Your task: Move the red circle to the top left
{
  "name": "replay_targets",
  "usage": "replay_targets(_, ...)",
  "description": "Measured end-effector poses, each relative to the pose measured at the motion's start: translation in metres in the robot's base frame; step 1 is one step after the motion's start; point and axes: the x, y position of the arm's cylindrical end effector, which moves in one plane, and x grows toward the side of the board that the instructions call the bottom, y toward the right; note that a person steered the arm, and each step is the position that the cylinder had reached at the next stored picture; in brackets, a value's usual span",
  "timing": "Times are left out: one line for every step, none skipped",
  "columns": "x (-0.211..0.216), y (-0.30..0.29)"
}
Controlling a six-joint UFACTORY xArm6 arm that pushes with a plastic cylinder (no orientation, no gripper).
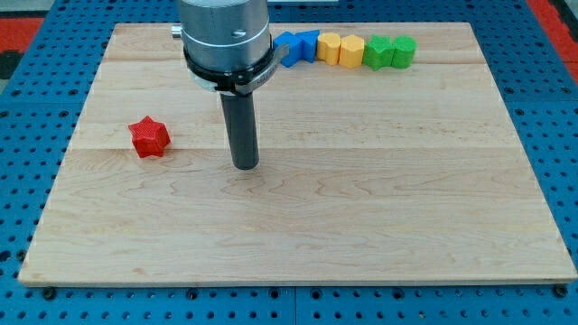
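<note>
No red circle shows in this view; the arm's body may hide it. A red star-shaped block (149,136) lies on the wooden board (298,235) at the view's left. My tip (245,166) rests on the board to the right of the red star, about a hundred pixels away and slightly lower. The rod rises from it to the arm's grey body at the view's top.
A row of blocks lies along the top edge: two blue blocks (299,45), two yellow blocks (340,49), then two green blocks (389,51). The arm's body covers the board's top edge just left of the blue blocks.
</note>
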Motion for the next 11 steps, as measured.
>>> replay_targets(0.015,-0.096)
replay_targets(0.015,-0.116)
replay_targets(0.000,-0.119)
replay_targets(-0.038,-0.119)
replay_targets(-0.057,-0.119)
replay_targets(-0.057,-0.119)
replay_targets(-0.069,-0.124)
replay_targets(-0.103,-0.125)
replay_targets(-0.130,-0.124)
replay_targets(-0.148,-0.124)
replay_targets(-0.157,-0.124)
